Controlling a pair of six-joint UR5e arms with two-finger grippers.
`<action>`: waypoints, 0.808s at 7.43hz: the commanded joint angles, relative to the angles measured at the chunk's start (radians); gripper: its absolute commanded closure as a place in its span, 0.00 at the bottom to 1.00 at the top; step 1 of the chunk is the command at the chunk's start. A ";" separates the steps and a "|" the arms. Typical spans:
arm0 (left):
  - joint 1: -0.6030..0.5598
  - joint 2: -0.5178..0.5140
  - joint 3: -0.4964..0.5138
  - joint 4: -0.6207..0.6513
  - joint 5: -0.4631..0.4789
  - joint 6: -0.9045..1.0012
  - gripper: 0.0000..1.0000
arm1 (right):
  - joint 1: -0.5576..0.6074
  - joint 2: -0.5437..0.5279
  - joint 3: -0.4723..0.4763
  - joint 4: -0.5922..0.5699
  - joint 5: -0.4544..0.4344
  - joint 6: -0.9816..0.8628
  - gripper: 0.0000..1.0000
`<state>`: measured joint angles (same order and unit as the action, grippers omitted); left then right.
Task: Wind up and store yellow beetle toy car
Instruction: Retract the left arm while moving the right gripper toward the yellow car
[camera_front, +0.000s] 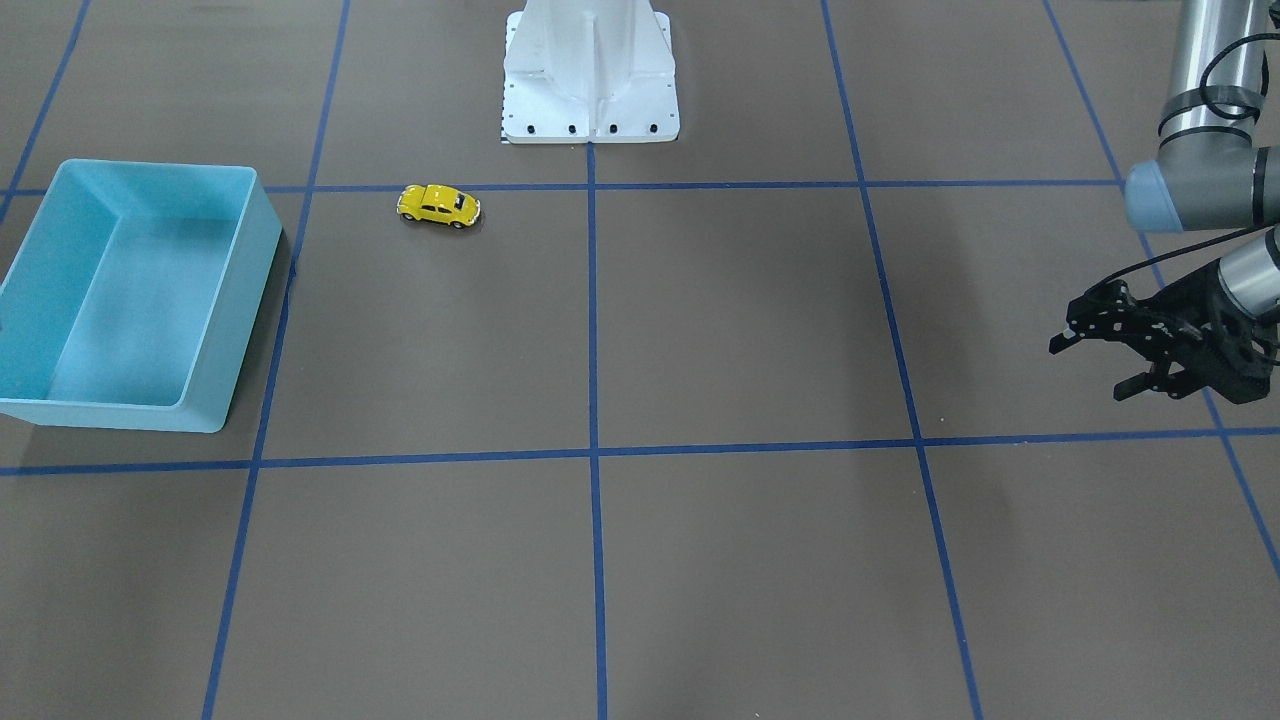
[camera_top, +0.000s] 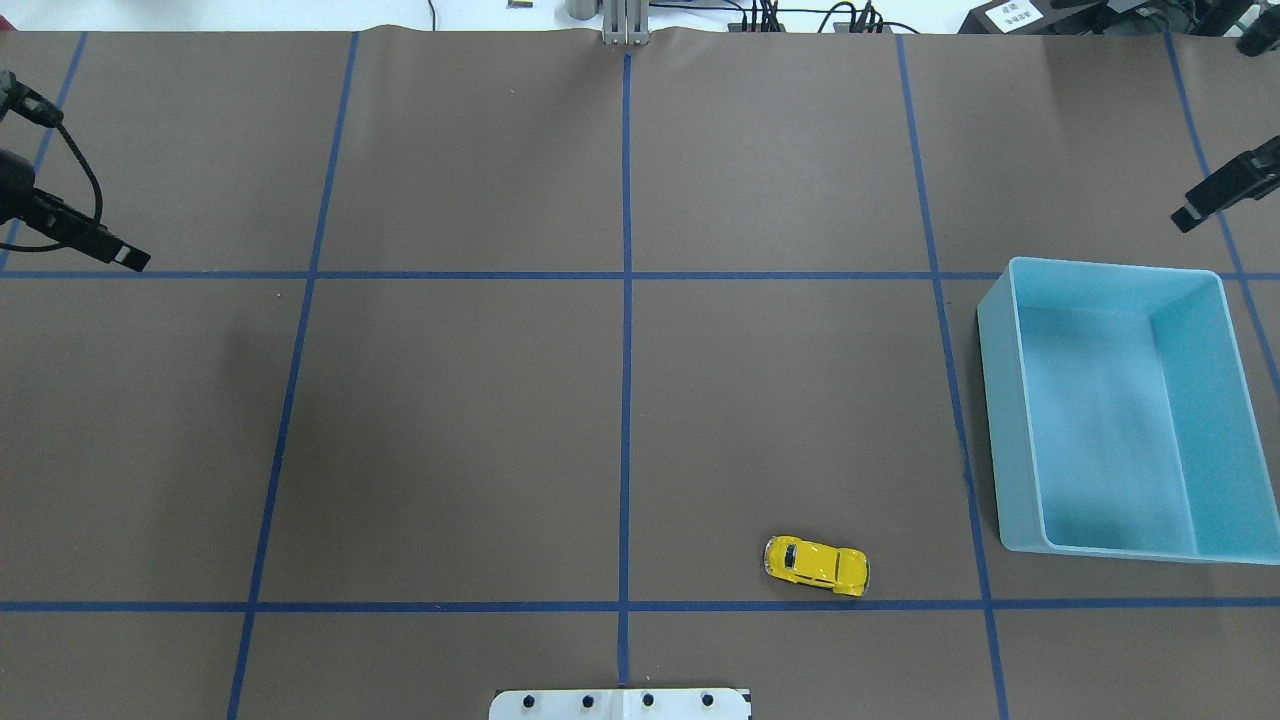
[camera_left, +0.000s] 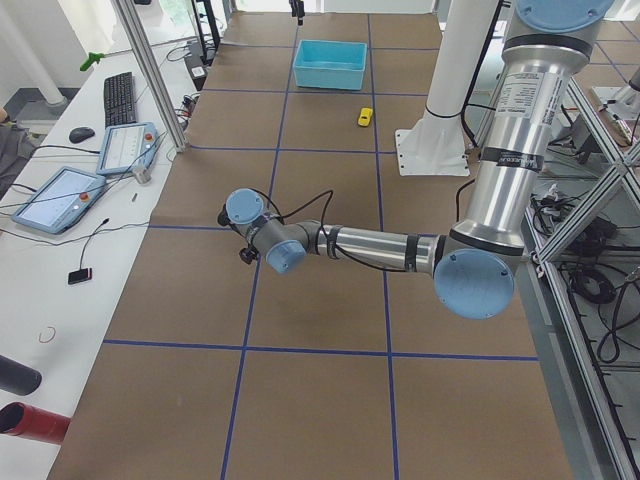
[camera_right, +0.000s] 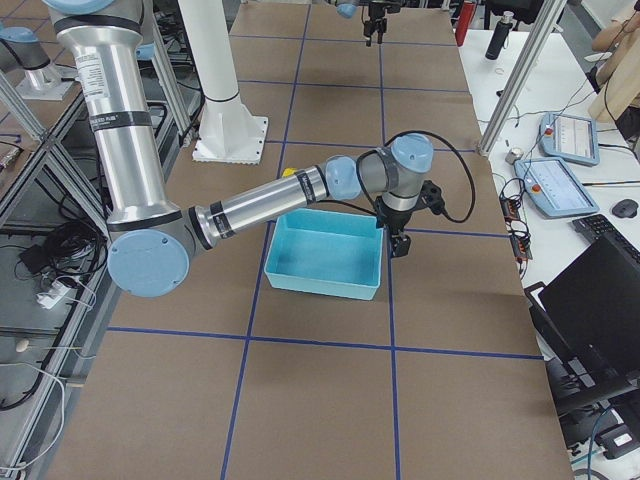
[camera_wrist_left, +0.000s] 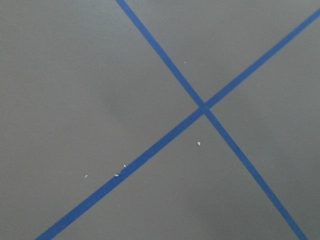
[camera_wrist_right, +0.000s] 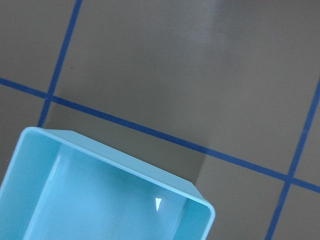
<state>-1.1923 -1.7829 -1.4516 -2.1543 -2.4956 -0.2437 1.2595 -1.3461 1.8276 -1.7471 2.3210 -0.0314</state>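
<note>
The yellow beetle toy car (camera_front: 438, 205) stands on its wheels on the brown table, near the robot's base; it also shows in the overhead view (camera_top: 816, 565). The light blue bin (camera_front: 255, 300) is empty and sits to the robot's right of the car, also in the overhead view (camera_top: 1005, 430). My left gripper (camera_front: 1090, 368) is open and empty, far off at the table's left side. My right gripper (camera_top: 1190, 212) hangs just beyond the bin's far corner; it is open.
The white robot base (camera_front: 590, 80) stands close behind the car. Blue tape lines divide the table into squares. The right wrist view shows a corner of the bin (camera_wrist_right: 125, 170) and bare table; the left wrist view shows only tape lines.
</note>
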 joint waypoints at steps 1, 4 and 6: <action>-0.012 -0.006 -0.192 0.351 0.128 -0.057 0.00 | -0.142 0.097 0.025 -0.002 -0.011 0.001 0.00; -0.071 0.020 -0.303 0.629 0.196 -0.057 0.00 | -0.329 0.206 0.129 -0.197 -0.046 0.001 0.00; -0.151 0.106 -0.274 0.631 0.192 -0.026 0.00 | -0.457 0.275 0.191 -0.317 -0.118 0.007 0.00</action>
<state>-1.2901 -1.7252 -1.7437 -1.5318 -2.3020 -0.2872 0.8850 -1.1100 1.9703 -1.9845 2.2389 -0.0287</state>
